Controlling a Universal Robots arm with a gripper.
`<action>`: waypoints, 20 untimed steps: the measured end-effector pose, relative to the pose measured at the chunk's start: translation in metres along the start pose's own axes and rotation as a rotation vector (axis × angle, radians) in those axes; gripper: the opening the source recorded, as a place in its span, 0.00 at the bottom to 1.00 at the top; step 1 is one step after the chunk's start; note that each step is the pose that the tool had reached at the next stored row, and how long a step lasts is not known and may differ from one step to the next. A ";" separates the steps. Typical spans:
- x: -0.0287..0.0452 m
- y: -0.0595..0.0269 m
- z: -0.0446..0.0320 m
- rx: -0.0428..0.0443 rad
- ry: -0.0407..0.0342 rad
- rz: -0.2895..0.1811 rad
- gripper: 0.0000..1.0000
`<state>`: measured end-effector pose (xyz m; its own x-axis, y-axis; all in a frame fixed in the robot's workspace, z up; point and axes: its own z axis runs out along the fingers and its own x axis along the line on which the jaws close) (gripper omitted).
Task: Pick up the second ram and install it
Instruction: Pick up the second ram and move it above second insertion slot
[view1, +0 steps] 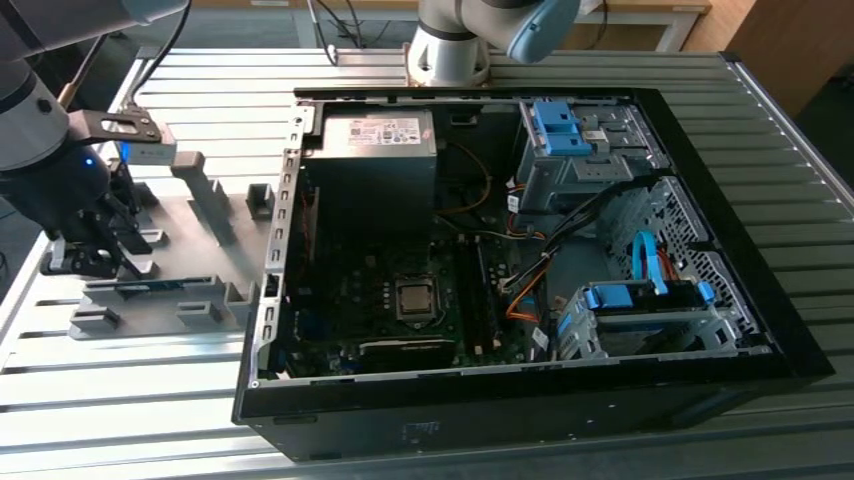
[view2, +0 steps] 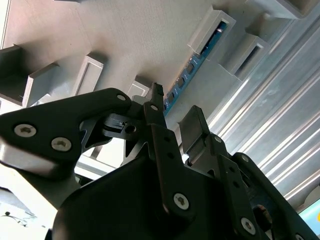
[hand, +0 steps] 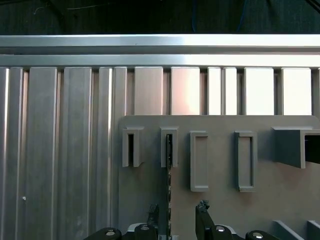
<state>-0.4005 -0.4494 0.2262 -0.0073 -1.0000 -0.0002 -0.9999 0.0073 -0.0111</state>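
Step in hand: the pick, judged at pre-grasp. The grey slotted holder lies on the ribbed metal surface, with the open computer case just beside it.

The second ram stands on edge in the holder's slots, not yet lifted. In the first wrist view it shows edge-on as a thin dark line running out of one slot. In the second wrist view its blue board and chips are visible.

The pincer hangs right over the holder with its fingers spread. One fingertip sits on each side of the stick, with a gap on both sides, so nothing is pinched. The second wrist view shows the same: pincer above the ram's near end. In the exterior view the pincer is low over the holder's edge farthest from the case.

Judgement: the grasp calls for the fingers centred across the board and low enough to bite its flat faces, then an even squeeze and a straight pull out of the slots. The stick looks off-centre between the fingers, so a skewed grip is a risk.
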 end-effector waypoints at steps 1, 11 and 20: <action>0.0002 0.0000 0.0003 0.0000 -0.0001 0.000 0.41; 0.0008 0.0000 0.0012 -0.0001 0.0001 0.000 0.41; 0.0008 0.0000 0.0012 -0.0001 0.0001 0.000 0.33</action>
<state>-0.4005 -0.4502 0.2250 -0.0073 -1.0000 -0.0001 -0.9999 0.0073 -0.0110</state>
